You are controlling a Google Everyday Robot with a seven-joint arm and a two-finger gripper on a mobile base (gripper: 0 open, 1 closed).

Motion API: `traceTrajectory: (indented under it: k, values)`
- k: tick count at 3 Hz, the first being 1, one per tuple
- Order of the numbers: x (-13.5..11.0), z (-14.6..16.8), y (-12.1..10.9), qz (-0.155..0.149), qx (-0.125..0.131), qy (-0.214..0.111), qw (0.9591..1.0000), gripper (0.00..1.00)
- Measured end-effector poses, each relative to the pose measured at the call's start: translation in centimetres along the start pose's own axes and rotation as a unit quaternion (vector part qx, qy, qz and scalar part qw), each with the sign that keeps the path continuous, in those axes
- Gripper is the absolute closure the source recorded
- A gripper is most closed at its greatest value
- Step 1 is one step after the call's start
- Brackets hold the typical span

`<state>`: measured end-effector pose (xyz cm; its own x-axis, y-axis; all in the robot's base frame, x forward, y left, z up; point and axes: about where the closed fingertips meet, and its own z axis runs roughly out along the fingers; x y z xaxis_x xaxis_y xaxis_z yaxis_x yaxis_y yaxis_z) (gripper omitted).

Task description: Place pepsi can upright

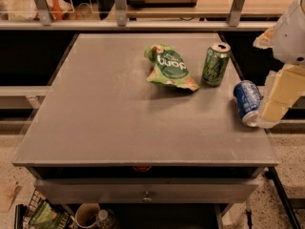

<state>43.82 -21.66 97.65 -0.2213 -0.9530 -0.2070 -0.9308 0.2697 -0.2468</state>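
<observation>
The pepsi can (246, 100), blue with silver ends, is tilted on its side at the table's right edge, with one silver end facing the front. My gripper (261, 120) comes in from the right on a cream-coloured arm and is open, not holding the can. The can rests on the grey table (119, 118).
A green can (216, 64) stands upright just behind and left of the pepsi can. A green snack bag (169, 67) lies left of the green can. A shelf rail runs behind the table. A drawer and bins sit below the front edge.
</observation>
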Motion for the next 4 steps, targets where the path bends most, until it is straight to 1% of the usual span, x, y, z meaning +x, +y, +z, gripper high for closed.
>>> traceTrajectory:
  k: [1,2,3,4]
  values:
    - [0.0,0.0,0.0,0.000,0.000,0.000,1.0000,0.00]
    - [0.6,0.0,-0.7,0.050,0.015,0.000,0.9986,0.00]
    - [2.9,0.0,-2.2,0.166,0.050,-0.003,0.9848,0.00]
    - [5.0,0.4,-3.7,0.260,0.063,0.018,0.9635,0.00]
